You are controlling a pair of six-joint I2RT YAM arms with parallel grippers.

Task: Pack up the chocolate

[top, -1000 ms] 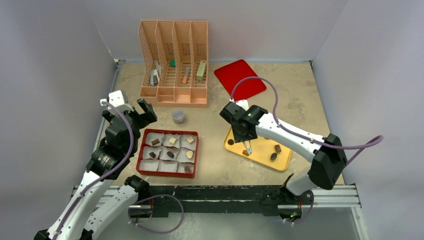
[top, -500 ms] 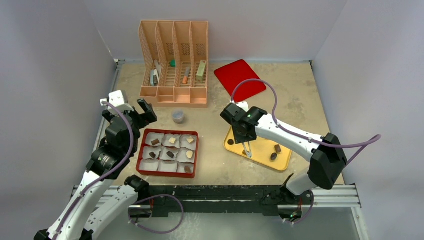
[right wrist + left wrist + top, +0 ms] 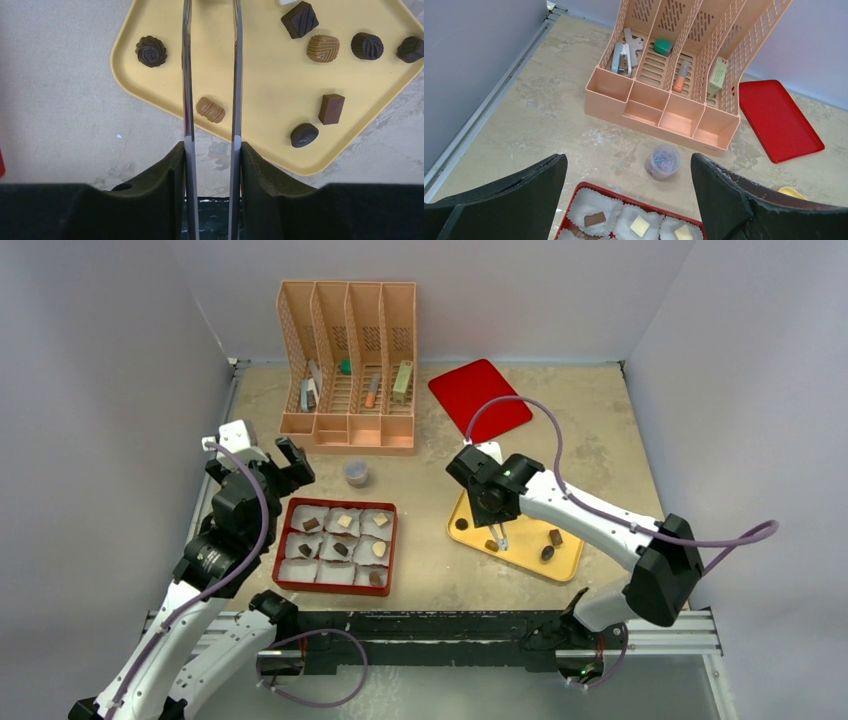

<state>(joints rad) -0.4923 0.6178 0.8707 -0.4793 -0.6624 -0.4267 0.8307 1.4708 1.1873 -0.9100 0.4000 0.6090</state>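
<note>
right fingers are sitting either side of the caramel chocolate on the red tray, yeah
Not quite: that tray is yellow, not red. The right wrist view shows the right fingers either side of the caramel chocolate on the yellow tray.

the chocolate [image 3: 323,48] lies in two lots: several loose pieces on the yellow tray [image 3: 260,85], among them a ribbed caramel oval [image 3: 210,109], a dark swirled round [image 3: 151,51] and a brown block [image 3: 331,108]; seven more sit singly in paper cups [image 3: 298,570] inside the red box [image 3: 340,503]
</note>
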